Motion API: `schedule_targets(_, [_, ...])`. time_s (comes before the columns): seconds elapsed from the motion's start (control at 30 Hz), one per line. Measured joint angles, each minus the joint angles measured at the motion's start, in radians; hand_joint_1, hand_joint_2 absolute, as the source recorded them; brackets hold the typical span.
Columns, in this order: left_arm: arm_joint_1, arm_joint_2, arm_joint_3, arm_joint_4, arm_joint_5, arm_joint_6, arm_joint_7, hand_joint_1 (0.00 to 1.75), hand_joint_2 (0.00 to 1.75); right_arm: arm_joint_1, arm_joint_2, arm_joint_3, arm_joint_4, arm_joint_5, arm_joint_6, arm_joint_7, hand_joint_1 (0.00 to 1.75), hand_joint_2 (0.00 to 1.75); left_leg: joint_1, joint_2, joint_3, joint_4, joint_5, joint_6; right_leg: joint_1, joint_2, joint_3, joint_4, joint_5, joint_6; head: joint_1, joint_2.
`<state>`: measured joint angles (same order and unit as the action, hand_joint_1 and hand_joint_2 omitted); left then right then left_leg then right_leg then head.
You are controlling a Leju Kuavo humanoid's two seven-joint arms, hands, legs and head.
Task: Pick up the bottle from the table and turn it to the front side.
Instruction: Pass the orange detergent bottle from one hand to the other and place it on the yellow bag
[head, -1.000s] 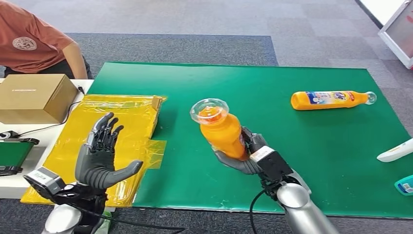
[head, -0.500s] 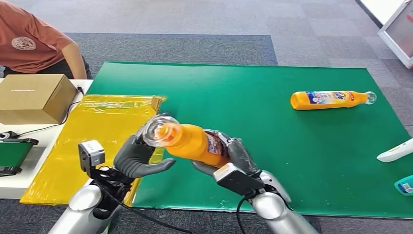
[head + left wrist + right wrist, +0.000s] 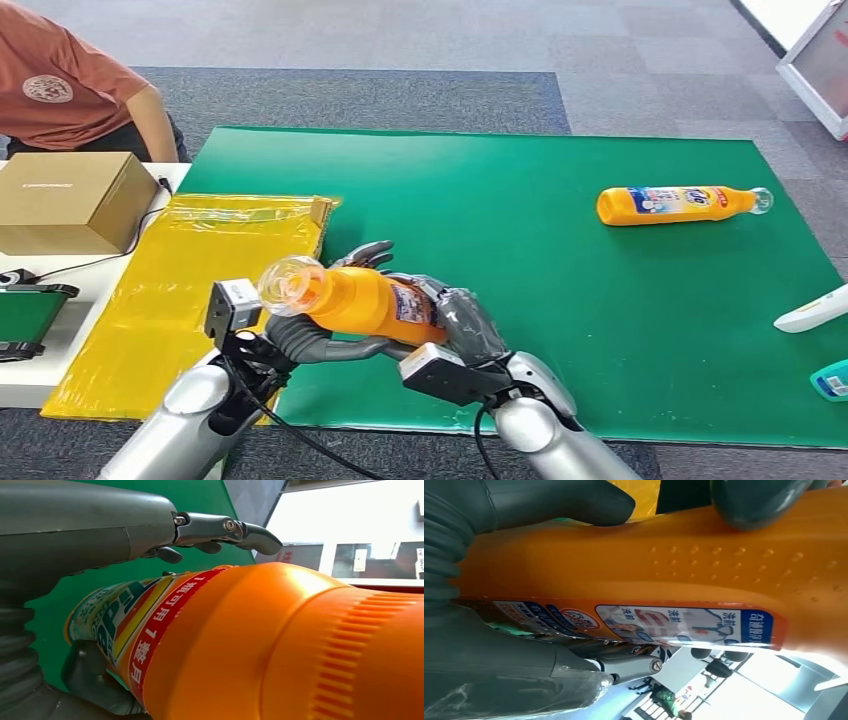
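Far left: a person (image 3: 60, 90) in a rust shirt sits behind a cardboard box (image 3: 70, 200) on the white bench (image 3: 25, 380). Yellow plastic sheet (image 3: 200, 270) lies between the box and the green mat (image 3: 560, 200).

Left hand (image 3: 320, 335): cupped under the neck end of the orange bottle (image 3: 365, 300), fingers nearly straight beside it, thumb on the other side. Bottle is held off the mat near the near edge, lying tilted, clear cap (image 3: 285, 282) pointing left and toward the camera.

Right hand (image 3: 460, 325): wrapped around the bottle's labelled base end, gripping it. The right wrist view shows the label (image 3: 639, 625) beside the fingers.

Far right: a second orange bottle (image 3: 680, 205) lies on its side on the mat, well apart. A white object (image 3: 812, 310) sits at the right edge.
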<state>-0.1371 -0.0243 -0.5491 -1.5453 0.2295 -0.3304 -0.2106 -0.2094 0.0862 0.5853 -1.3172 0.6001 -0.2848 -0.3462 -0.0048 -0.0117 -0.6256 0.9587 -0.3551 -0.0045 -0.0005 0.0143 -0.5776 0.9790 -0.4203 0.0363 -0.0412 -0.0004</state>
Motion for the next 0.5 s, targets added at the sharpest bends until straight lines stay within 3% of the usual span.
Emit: schedule_targets(0.5, [-0.036, 0.015, -0.038, 0.013, -0.036, -0.01, 0.021, 0.0, 1.75, -0.023, 0.002, 0.019, 0.037, 0.041, -0.007, 0.026, 1.75, 1.75, 0.0, 0.0, 0.0, 0.0, 0.0, 0.0, 0.0, 0.0, 0.0, 0.0, 0.0, 0.0, 0.0, 0.0])
